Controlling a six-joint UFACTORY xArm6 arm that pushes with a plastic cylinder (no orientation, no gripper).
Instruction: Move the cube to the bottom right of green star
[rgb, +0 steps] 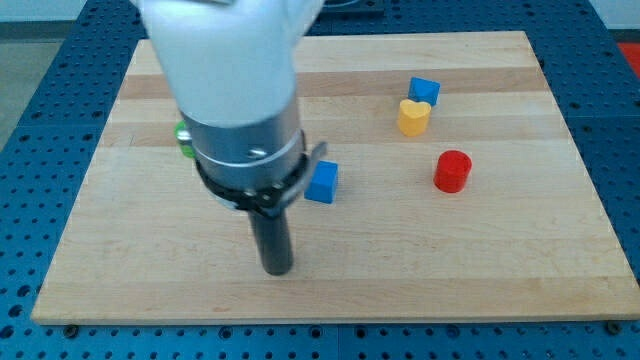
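A blue cube (322, 183) lies on the wooden board (500, 260) near its middle. A green block (184, 138), probably the star, is mostly hidden behind my arm at the view's left; only a sliver shows. My tip (277, 268) is down on the board, below and left of this blue cube and apart from it. A second blue block (424, 91) lies toward the view's upper right.
A yellow heart-shaped block (413, 117) sits just below the second blue block, touching it. A red cylinder (452, 171) stands to the right of the middle. My arm's wide body (235, 80) covers the upper left of the board.
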